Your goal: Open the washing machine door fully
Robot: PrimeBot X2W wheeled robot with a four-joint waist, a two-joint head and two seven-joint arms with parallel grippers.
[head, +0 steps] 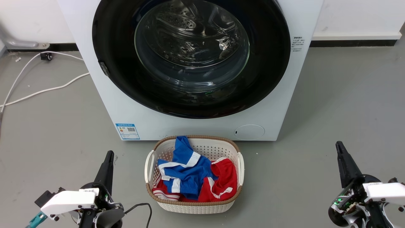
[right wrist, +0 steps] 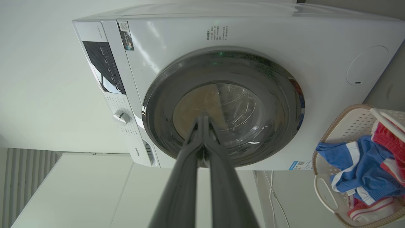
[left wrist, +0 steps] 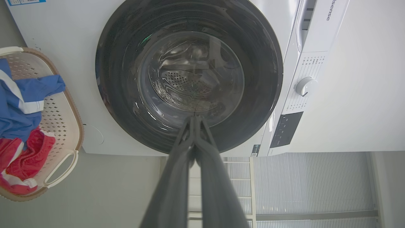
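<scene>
1. Washing machine (head: 190,128): white front-loader standing on the grey floor (head: 332,110) against the wall. A blue label (head: 127,131) sits low on its front at the left and a round flap (head: 249,132) low at the right.
2. Washing machine door (head: 191,57): glossy black ring with a clear bowl window, lying flush against the machine's front (closed; the perforated drum shows through the glass).
3. Left gripper (head: 109,155): lower left of the head view. Its 2 fingers are pressed together on nothing, well apart from the door.
4. Right gripper (head: 339,146): lower right, fingers likewise pressed together and empty, well apart from the door.
5. Laundry basket (head: 193,207): white with a brown rim, on the floor just in front of the machine, between the 2 grippers. It holds a blue garment (head: 185,174) lying over a red garment (head: 225,185).
6. White cable (head: 47,90): loose on the floor, left of the machine.
</scene>
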